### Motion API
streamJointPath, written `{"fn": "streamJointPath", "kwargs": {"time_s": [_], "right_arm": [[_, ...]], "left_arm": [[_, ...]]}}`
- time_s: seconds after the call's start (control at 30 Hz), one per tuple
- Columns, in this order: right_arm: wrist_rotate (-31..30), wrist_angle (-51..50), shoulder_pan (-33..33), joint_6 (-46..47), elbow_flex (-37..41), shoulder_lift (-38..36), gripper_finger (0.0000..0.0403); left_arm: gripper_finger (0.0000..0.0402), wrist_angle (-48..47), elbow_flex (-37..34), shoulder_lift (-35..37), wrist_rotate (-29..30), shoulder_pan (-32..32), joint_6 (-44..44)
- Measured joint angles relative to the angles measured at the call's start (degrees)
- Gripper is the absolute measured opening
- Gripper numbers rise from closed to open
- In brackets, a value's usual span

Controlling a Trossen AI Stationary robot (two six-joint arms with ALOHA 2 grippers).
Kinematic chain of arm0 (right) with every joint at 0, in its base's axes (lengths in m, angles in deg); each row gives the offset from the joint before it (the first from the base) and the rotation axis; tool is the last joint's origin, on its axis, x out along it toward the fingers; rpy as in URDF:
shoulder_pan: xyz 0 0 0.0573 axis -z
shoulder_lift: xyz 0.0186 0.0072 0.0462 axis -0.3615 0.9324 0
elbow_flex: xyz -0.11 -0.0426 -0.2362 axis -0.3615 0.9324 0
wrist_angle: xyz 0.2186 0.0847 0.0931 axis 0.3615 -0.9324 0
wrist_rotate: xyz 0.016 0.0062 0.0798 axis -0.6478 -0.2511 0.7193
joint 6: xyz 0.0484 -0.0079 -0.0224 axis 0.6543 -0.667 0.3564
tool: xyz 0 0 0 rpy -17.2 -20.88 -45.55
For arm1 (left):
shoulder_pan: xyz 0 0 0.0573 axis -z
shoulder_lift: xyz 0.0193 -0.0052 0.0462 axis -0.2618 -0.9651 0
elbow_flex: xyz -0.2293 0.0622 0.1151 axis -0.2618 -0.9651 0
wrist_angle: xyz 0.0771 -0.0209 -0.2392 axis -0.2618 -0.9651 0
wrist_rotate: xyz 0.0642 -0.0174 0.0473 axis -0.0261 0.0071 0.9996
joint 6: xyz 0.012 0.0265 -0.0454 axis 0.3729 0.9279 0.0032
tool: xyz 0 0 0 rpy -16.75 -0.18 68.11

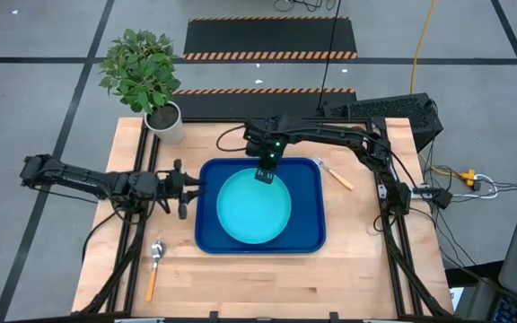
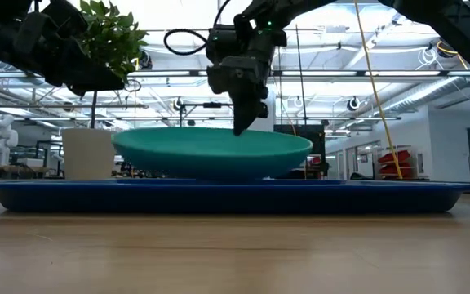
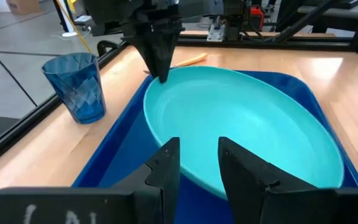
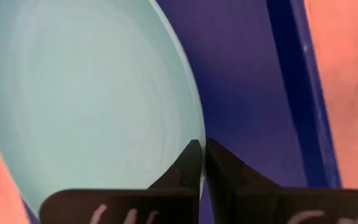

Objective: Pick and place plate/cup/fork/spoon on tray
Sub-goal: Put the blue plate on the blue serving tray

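Near edge first: spoon (image 1: 153,262) lies on bare table at 7 o'clock from the tray (image 1: 209,238), well apart from it, bowl end toward the tray side, orange handle pointing to the near edge. Tray sits mid-table with the plate (image 1: 254,208) held above it, filling most of the width; low view shows the plate (image 2: 210,151) held just above the tray (image 2: 235,196). Left gripper (image 1: 187,189) is at 9 o'clock of the tray, just off its rim, level and pointing at the plate; fingers (image 3: 166,171) stand part-way apart with nothing between them, plate edge just ahead of the tips. Right gripper (image 1: 265,174) is at 12 o'clock of the plate, pointing down at its far rim; fingers closed tight, tips (image 4: 194,165) together right on the plate rim (image 4: 92,93), pinching it. Low view has the same gripper (image 2: 243,122) tip at the plate's top edge. Fork (image 1: 335,172) lies on table at 2 o'clock off the tray, near its far right corner, not touching. Cup (image 3: 76,87) shows only in the left wrist view, upright on the table just beside the tray's outer wall. Plant pot (image 1: 165,121) at the far left corner, 11 o'clock.
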Motion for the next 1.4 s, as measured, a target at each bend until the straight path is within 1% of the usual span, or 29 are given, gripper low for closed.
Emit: {"fn": "streamJointPath", "kwargs": {"time_s": [0.13, 0.3, 0.4, 0.53, 0.7, 0.97, 1.23, 1.3, 1.4], "right_arm": [[-0.09, -1.62, 0.0, 4.63, 0.58, 0.07, 0.0], [-0.09, 0.74, -0.13, 11.78, 6.15, 0.09, 0.0], [0.28, 2.76, -0.13, 14.34, 10.56, 0.09, 0.0], [0.3, 2.7, -0.11, 17.0, 14.61, -0.38, 0.0], [0.16, 5.31, -0.05, 19.9, 16.22, -2.43, 0.0], [0.02, 7.61, 0.27, 19.33, 16.26, -2.94, 0.0], [-3.19, 7.16, 1.28, 17.12, 16.28, -2.82, 0.0001], [-3.32, 7.38, 1.33, 16.07, 16.27, -2.82, 0.0006], [-3.24, 7.35, 1.29, 15.59, 16.28, -2.82, 0.0025]], "left_arm": [[0.0113, 0.0, 0.0, 0.0, 0.0, 0.77, 0.08], [0.0113, 0.91, 0.0, -0.02, 0.24, 1.43, -0.68], [0.0113, 1.74, 0.0, -0.02, 0.25, 1.44, -0.66], [0.0113, 1.9, 0.0, -0.02, 0.26, 1.44, -0.65], [0.0113, 1.9, 0.0, -0.02, 0.28, 2.3, -0.63], [0.0113, 1.9, 0.0, -0.02, 0.32, 4.24, -1.18], [0.0113, 1.84, 0.0, -0.02, 0.5, 6.06, -1.33], [0.0113, 1.81, 0.0, -0.02, 0.67, 6.37, -1.34], [0.0113, 1.81, 0.0, -0.02, 0.7, 6.79, -1.4]]}}
